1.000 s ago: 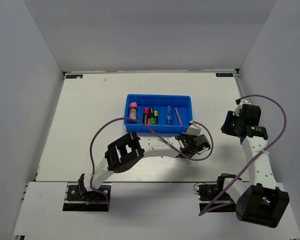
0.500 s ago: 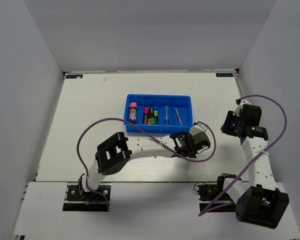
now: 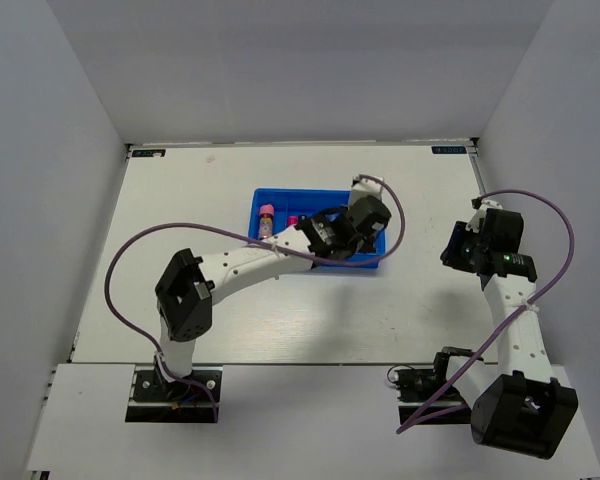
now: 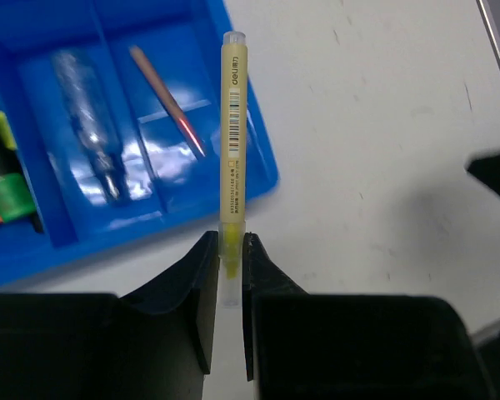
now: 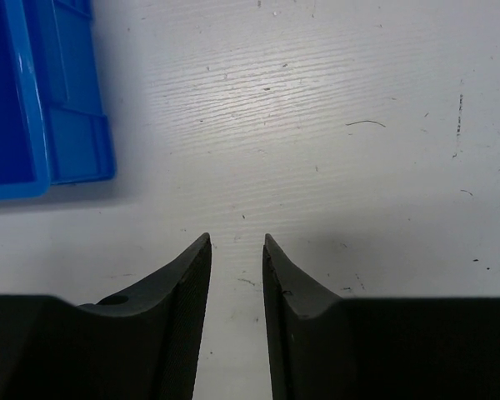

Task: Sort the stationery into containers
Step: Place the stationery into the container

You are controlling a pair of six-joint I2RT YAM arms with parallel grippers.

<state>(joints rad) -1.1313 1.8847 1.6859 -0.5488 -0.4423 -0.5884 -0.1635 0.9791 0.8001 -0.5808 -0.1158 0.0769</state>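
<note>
Pale-yellow stick (image 4: 233,142), one, sits pinched in the left hand (image 4: 229,243) above one blue tray (image 4: 183,196); right hand (image 5: 237,240) gapes, empty.

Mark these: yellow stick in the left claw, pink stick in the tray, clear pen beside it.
pale-yellow stick (image 4: 233,142): left wrist view, mid-barrel on the printed label.
pink stick (image 4: 168,103): left wrist view, middle of its shaft.
clear pen (image 4: 87,125): left wrist view, middle of the clear barrel.
</note>
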